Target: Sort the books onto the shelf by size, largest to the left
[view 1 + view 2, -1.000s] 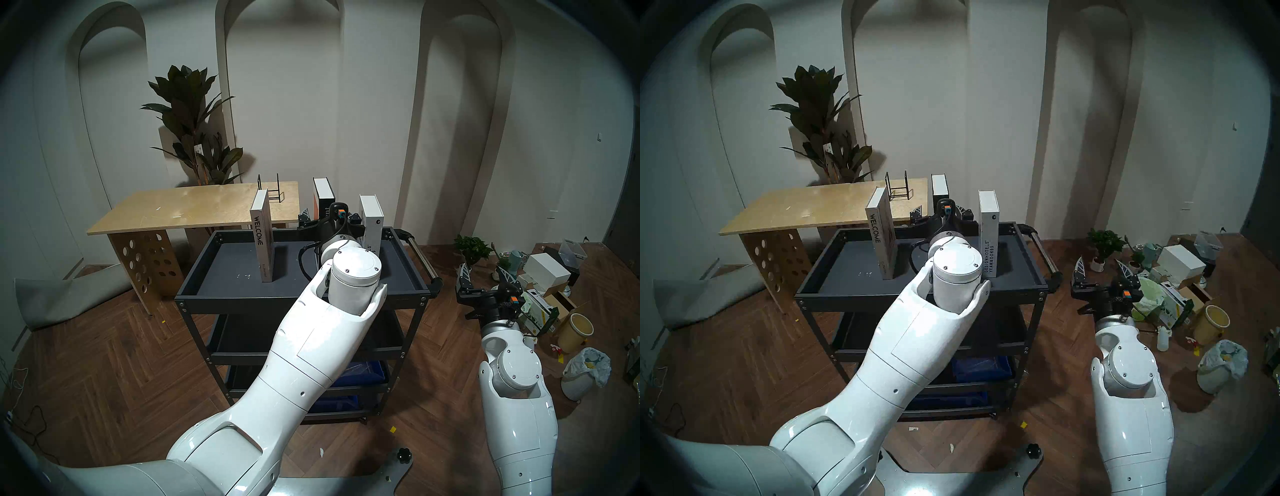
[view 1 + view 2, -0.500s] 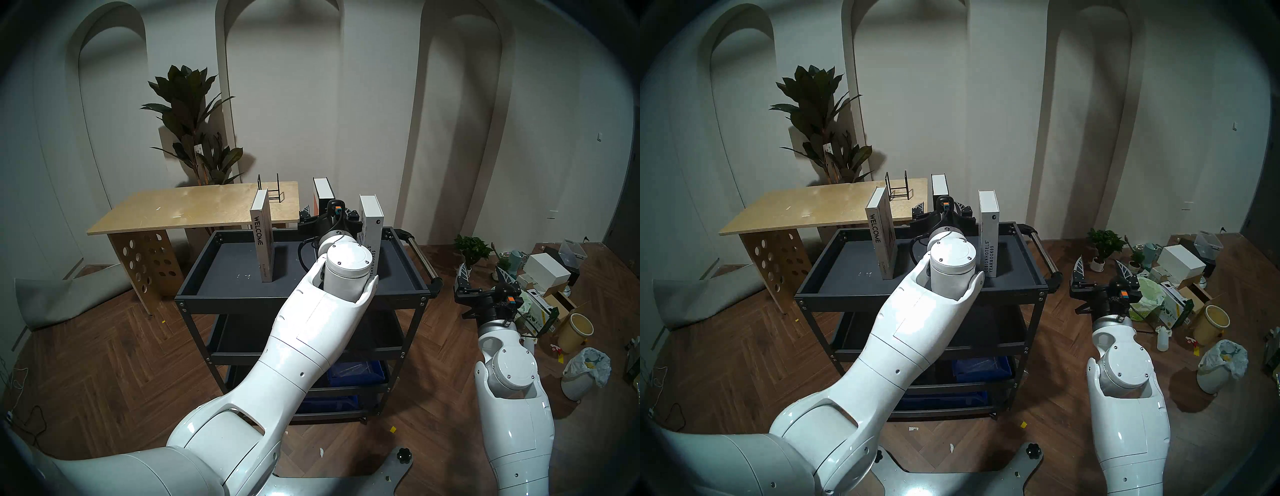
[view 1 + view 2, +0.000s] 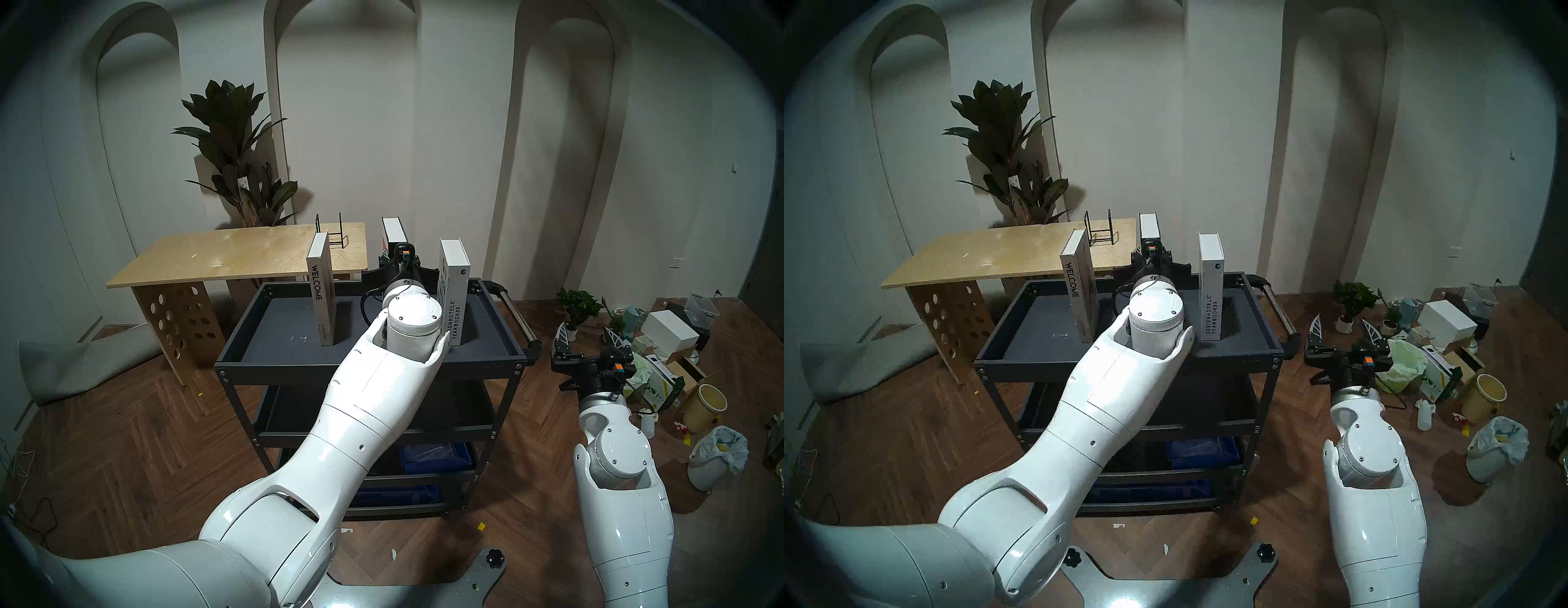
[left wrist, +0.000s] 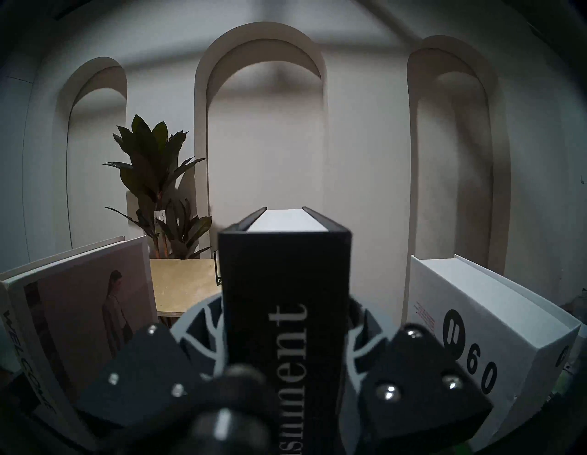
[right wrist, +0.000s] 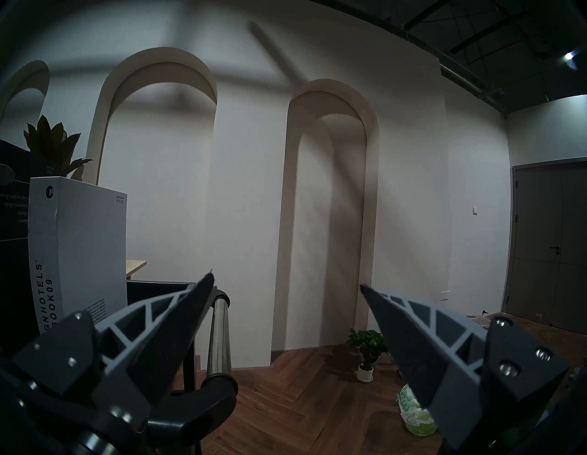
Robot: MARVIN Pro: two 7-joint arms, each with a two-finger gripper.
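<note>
- We have the black book (image 4: 286,305), the tallest of the three, standing upright mid-tray between its neighbours; being largest, it belongs at the left end.
- Our left gripper (image 4: 284,365) is closing around its spine, one finger beside each cover, low on the book, which we judge will keep it from tipping.
- The WELCOME book (image 3: 321,297) stands left of it, the DESIGN HOTELS book (image 3: 455,288) right, both apart from it, leaving room for the fingers.
- All three rest on the cart's top tray (image 3: 271,335), whose raised rim should stop bases from sliding off.
- Our right gripper (image 5: 286,317) hangs spread and empty beside the cart handle (image 5: 219,333), clear of the books.
</note>
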